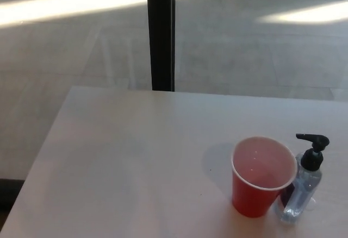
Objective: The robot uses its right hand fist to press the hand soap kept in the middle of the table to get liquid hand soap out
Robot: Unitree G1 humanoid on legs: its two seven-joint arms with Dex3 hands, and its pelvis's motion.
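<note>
The hand soap bottle [302,189] stands upright on the near right part of the desk [136,162]. The bottle body is clear, and its black pump head [312,150] has a nozzle pointing left. Nothing rests on the pump head.

1 red cup [261,176] stands upright just left of the bottle, its rim overlapping the bottle in this view; contact between the 2 cannot be confirmed. The cup opening faces up, and its interior appears pale pink.

The remaining desk surface is light-coloured. A dark vertical post [161,31] rises beyond the far desk edge, with the floor [261,48] behind it carrying bright light patches.

Neither robot hand appears in the head view, so the state of the fingers cannot be told.
</note>
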